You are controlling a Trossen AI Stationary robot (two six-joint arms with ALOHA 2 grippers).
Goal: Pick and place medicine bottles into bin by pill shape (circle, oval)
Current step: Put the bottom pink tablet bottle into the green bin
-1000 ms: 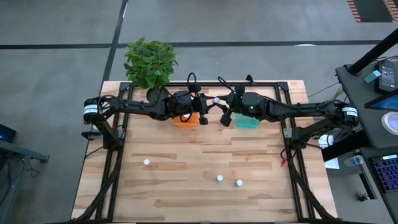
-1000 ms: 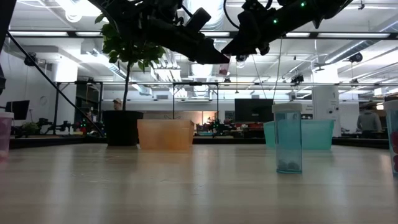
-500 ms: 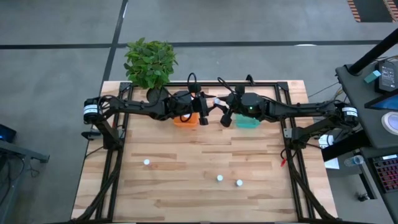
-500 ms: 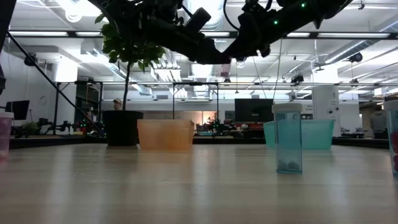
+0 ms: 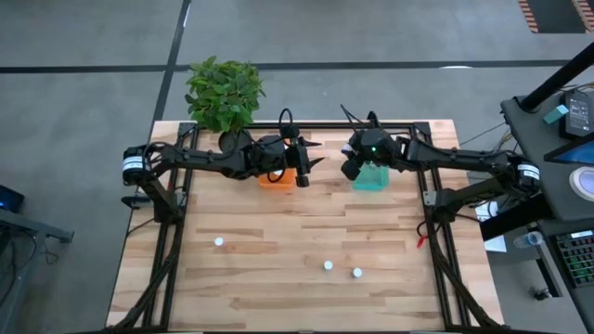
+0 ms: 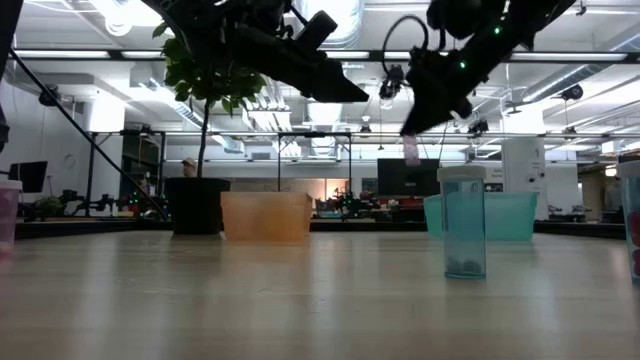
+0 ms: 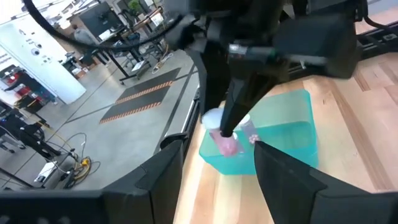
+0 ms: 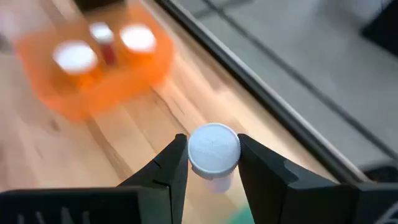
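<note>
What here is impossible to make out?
- Pill shape: the right gripper holds a bottle, its white cap hiding the contents.
- Teal tub, high view: the arm covers its inside.
- Orange tub, right wrist view: blurred bottles.
- Three table bottles: too small.

Right gripper (image 5: 352,169): withdrawn from the left gripper (image 5: 313,163), now beside the teal tub (image 5: 370,176), clamping a white-capped bottle (image 8: 213,151).
Left gripper: jaws now parted, empty.

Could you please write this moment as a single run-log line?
right gripper: shut on medicine bottle, above teal tub | left gripper: open, by orange tub
</note>
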